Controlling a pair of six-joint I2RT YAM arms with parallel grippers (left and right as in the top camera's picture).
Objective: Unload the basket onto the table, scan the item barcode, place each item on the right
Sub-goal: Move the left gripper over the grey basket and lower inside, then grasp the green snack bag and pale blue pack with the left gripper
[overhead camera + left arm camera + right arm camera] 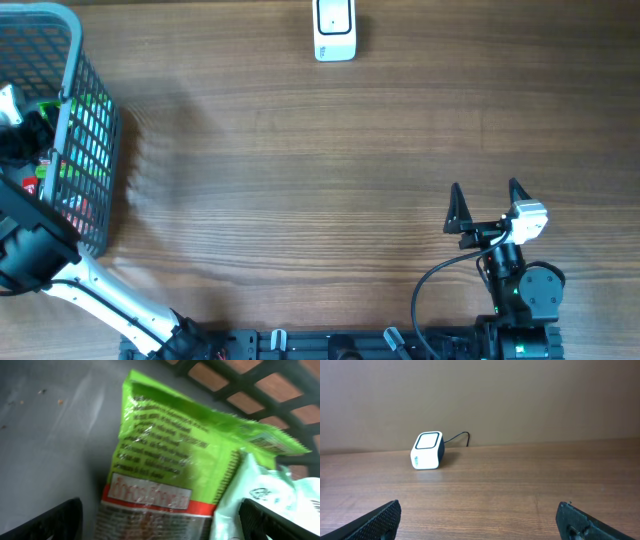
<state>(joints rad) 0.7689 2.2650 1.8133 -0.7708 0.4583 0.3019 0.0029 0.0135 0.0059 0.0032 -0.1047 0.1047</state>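
Our left tool (160,521) gapes empty inside the grey basket (96,130); our right tool (485,189), open and empty, faces the wood-grain bench (300,170) and a beige wall (520,395).

You're looking at a wood-grain counter (300,180) with a smooth matt finish. The basket (92,140) looks like grey moulded plastic, and the green packet (165,460) is glossy, crinkled film. The scanner (334,30) is smooth white plastic; the fingers (380,520) are matt black.
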